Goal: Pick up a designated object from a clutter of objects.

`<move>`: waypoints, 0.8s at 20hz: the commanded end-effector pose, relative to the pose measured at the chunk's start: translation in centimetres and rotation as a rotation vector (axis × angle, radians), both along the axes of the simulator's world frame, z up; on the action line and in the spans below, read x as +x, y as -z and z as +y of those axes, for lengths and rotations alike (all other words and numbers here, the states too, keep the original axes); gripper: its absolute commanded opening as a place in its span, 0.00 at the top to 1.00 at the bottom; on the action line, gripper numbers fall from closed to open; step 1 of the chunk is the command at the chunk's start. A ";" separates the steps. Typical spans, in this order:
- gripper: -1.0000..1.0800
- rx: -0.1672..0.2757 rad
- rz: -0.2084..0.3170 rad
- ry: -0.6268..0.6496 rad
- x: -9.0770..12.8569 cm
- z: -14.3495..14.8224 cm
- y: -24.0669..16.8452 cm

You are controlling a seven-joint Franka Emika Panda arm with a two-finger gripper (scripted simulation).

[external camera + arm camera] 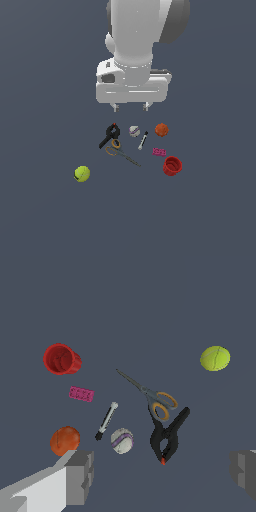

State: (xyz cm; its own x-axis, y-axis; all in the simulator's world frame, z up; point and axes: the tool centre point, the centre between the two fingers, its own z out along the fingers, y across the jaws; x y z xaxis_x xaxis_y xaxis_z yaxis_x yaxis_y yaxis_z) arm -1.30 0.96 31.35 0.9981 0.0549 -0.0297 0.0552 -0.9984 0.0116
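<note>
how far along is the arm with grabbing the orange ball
Nothing looks done yet: the orange ball sits on the floor among the clutter, next to the marker and baseball. In hand: nothing; the gripper hangs open above the pile, holding nothing. Left: line up over the ball, descend, close on it and lift.

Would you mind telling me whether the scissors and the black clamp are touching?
Cannot tell. In both views the scissors' orange handle loops overlap the black clamp, with no bare surface showing between them, but overlap alone does not prove contact.
</note>
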 end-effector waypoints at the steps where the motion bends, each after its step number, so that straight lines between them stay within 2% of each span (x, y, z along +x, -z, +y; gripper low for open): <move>1: 0.04 0.000 0.000 0.000 0.0 0.0 0.0; 9: 0.04 -0.014 -0.026 -0.043 0.5 0.2 -1.2; 16: 0.04 -0.014 -0.026 -0.040 0.5 0.3 -1.1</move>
State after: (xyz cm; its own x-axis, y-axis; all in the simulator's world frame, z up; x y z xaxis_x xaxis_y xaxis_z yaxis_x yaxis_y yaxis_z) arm -0.81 1.16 32.56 0.9954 0.0960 -0.0046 0.0961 -0.9950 0.0276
